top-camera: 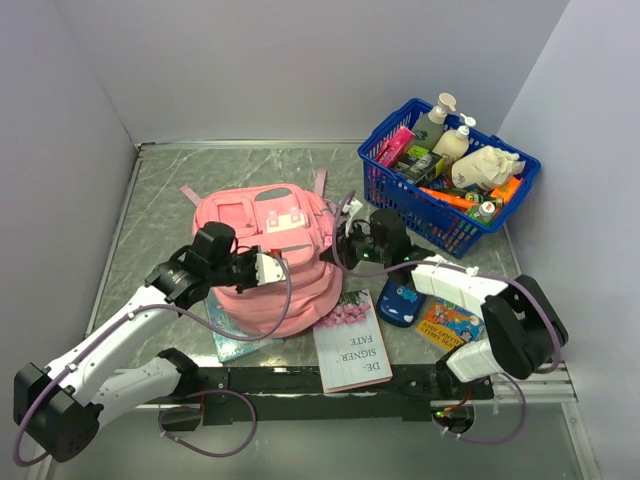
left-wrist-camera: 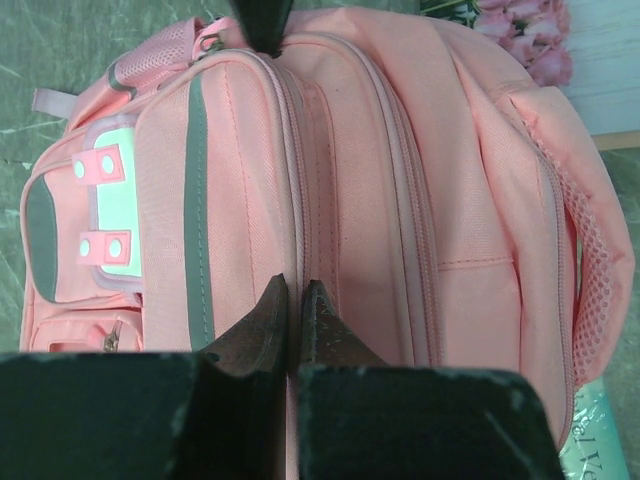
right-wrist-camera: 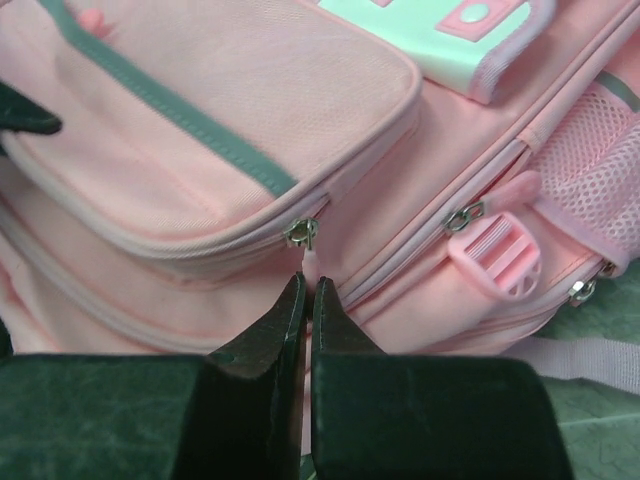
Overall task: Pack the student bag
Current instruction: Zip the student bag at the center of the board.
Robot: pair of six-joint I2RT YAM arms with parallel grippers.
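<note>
The student bag (top-camera: 268,255), a pink backpack with a grey top patch, lies in the middle of the table. My left gripper (top-camera: 262,268) rests on its near left side. In the left wrist view the left gripper (left-wrist-camera: 296,288) is shut, its tips pinching the bag (left-wrist-camera: 360,170) at a zip seam. My right gripper (top-camera: 346,240) is at the bag's right side. In the right wrist view the right gripper (right-wrist-camera: 305,285) is shut on a pink zipper pull (right-wrist-camera: 311,262) that hangs from a metal slider (right-wrist-camera: 301,232) on the bag (right-wrist-camera: 230,110).
A blue plastic basket (top-camera: 398,190) full of bottles and small items stands at the back right. A book with pink flowers (top-camera: 350,342), a blue case (top-camera: 400,302) and a colourful booklet (top-camera: 450,322) lie right of the bag. A teal book (top-camera: 235,343) pokes out under it.
</note>
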